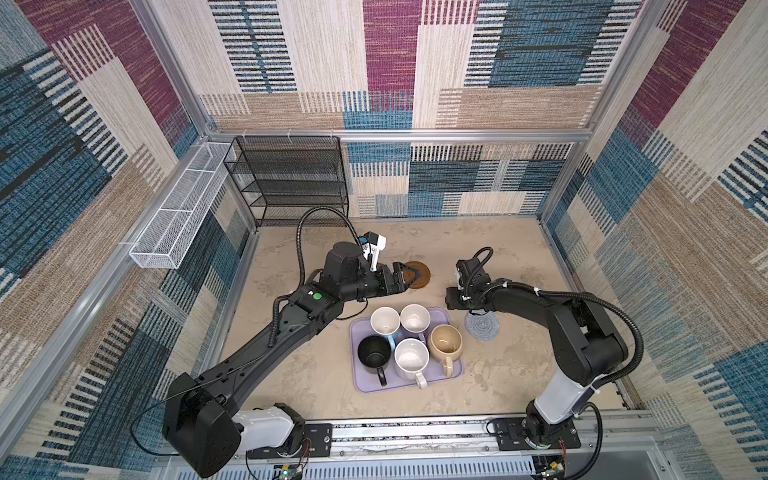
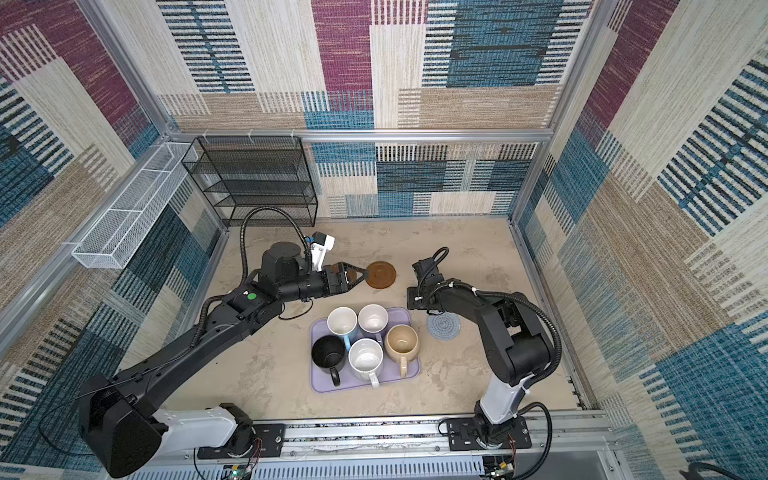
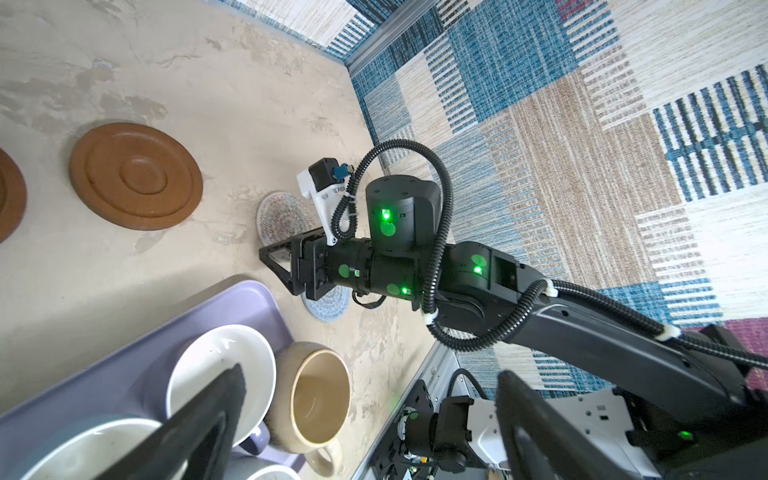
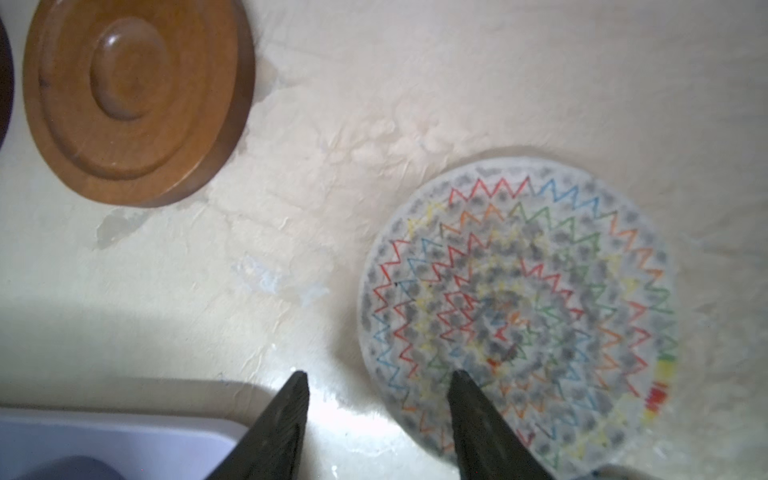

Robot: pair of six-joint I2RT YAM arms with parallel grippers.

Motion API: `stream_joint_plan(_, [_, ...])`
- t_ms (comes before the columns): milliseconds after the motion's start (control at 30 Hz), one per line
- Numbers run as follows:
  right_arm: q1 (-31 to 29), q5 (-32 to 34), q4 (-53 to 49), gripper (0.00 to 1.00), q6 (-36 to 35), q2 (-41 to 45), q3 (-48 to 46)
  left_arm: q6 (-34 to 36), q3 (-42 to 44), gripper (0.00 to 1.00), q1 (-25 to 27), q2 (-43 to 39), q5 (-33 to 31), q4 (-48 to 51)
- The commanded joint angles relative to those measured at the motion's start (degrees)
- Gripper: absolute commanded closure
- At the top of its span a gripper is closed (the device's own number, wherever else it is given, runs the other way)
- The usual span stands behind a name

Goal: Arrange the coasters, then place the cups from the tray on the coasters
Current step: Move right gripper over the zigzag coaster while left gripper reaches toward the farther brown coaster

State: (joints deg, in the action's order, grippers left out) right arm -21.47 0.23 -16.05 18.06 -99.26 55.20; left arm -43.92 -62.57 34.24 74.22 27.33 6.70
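The lavender tray point(image 1: 451, 372) point(image 2: 320, 384) holds the cups: light blue point(image 1: 385, 320), lavender point(image 1: 414, 318), black point(image 1: 374, 351), speckled white point(image 1: 411, 357) and beige point(image 1: 445, 341). Behind the tray my left gripper point(image 1: 409, 276) point(image 2: 357, 276) hovers wide open and empty over a brown coaster point(image 1: 423, 275) point(image 2: 381, 274). The left wrist view shows that brown coaster point(image 3: 136, 176) and another point(image 3: 8, 195) beside it. My right gripper point(image 4: 380, 399) point(image 1: 453, 298) points down, open and empty, one fingertip point(image 4: 469, 399) over the edge of a white crochet coaster point(image 4: 519, 311) point(image 3: 282, 216). A grey-blue coaster point(image 1: 482, 326) point(image 2: 444, 326) lies right of the tray.
A black mesh shelf rack point(image 1: 291, 183) stands at the back left. A white wire basket point(image 1: 183, 216) hangs on the left wall. Patterned walls close in three sides, and a metal rail point(image 1: 415, 432) carries both arm bases along the front edge.
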Motion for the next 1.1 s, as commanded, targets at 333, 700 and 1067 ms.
stream_joint_plan(333, [1.1,2.2,0.8,0.43,1.3,-1.2,-1.5,-4.8,3.8,0.04,-0.4,-1.5,3.6,-7.9])
stream_joint_plan(700, [1.7,-0.1,4.1,0.44,2.9,-3.8,-4.0,0.6,-0.6,0.06,-1.4,7.3,0.4,-1.8])
stream_joint_plan(1067, [2.6,-1.8,5.9,0.45,2.0,-11.5,3.2,5.9,-4.7,0.10,-1.1,13.3,-2.7,2.6])
